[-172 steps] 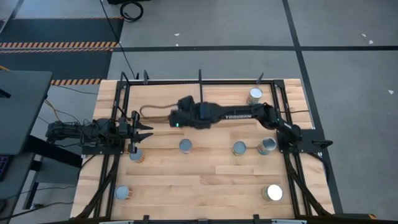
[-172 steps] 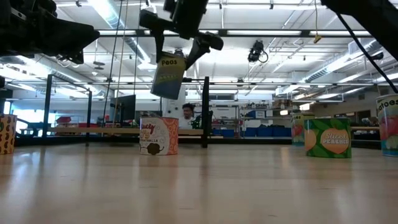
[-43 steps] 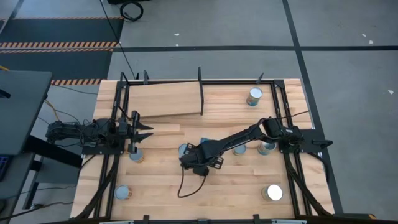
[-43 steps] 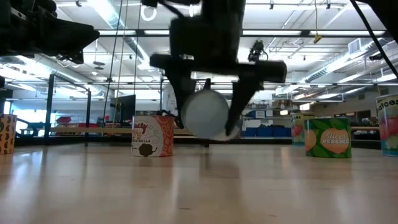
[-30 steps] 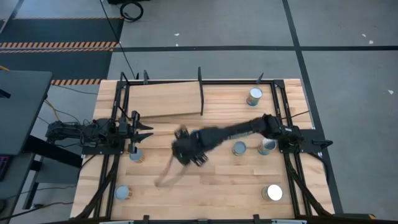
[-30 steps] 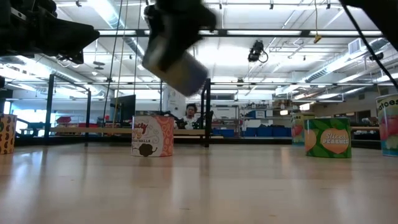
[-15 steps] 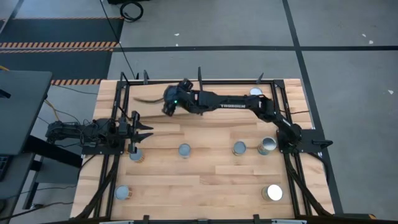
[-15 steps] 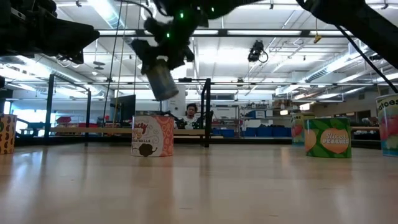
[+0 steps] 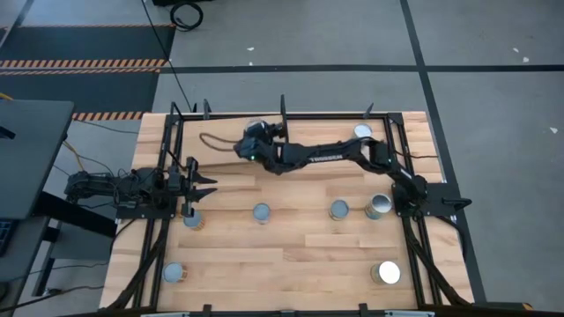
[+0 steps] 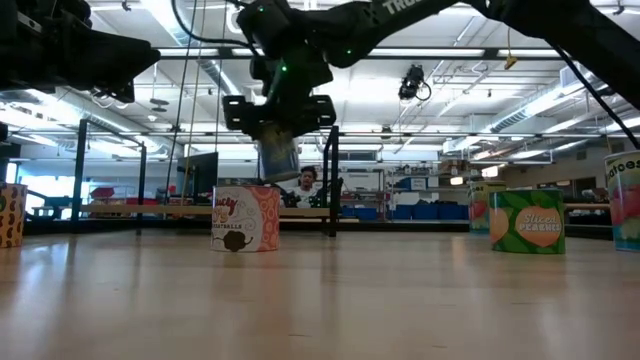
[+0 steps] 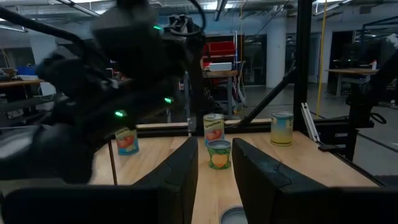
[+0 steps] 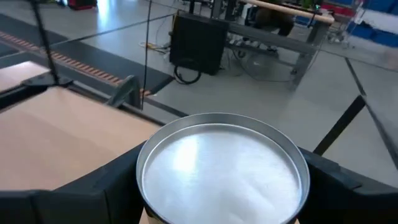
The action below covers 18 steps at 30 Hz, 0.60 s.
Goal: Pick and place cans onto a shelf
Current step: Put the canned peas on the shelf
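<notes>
Swinging back from mid-table, where it was a second ago, the right gripper (image 9: 253, 134) is now hanging over the shelf (image 9: 220, 141) at the far left of the table, just left of the black divider (image 9: 284, 119), with the carried can (image 9: 255, 129) in its grasp. From above, the silver top is peeking out at the end of the outstretched arm, and the other cans (image 9: 262, 211) are sitting in a row across mid-table, with more at the near edge and one at the far right. The left gripper (image 9: 199, 182) is waiting at the left edge, close to a can at its tip.

Down at table level, the right gripper (image 10: 277, 112) is holding the carried can (image 10: 278, 158) hanging clear above the shelf (image 10: 190, 211), roughly upright, and the meatball can (image 10: 246, 218) is standing on the table in front. Letting go at this height risks a bounce or a topple off the plank.

Over on the left wrist camera, the left gripper (image 11: 213, 163) is showing its fingers apart, gripping nothing, while the right arm is looming large and blurred, four cans (image 11: 218, 154) standing beyond.

From the right wrist, the jaws are clamped on the carried can (image 12: 221, 165), its lid filling the view and the shelf (image 12: 56, 137) lying beneath. Any drift toward the divider or the rear rod could knock the tin askew, and it is looking close to the back edge, so an overshoot could send it off to the floor.
</notes>
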Available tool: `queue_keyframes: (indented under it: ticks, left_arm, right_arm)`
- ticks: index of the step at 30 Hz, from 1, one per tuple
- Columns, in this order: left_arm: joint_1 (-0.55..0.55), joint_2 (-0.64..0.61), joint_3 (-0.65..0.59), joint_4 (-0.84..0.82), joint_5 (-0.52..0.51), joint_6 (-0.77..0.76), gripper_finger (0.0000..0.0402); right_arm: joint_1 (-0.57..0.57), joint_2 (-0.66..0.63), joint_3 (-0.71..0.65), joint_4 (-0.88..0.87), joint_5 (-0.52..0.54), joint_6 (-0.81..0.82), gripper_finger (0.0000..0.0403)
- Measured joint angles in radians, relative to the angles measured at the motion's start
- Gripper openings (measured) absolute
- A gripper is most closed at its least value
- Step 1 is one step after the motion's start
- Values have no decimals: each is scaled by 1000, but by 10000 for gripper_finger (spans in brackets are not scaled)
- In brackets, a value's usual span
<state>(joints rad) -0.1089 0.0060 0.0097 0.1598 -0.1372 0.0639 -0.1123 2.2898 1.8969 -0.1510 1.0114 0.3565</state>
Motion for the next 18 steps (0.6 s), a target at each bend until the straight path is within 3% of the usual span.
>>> queue_keyframes:
  ticks: [10,18]
  left_arm:
    - [0,0,0,0,0,0,105]
    - [0,0,0,0,0,0,105]
  right_arm:
    - [-1,0,-59,2,-47,140,324]
    - [-34,0,-61,88,-290,52,328]
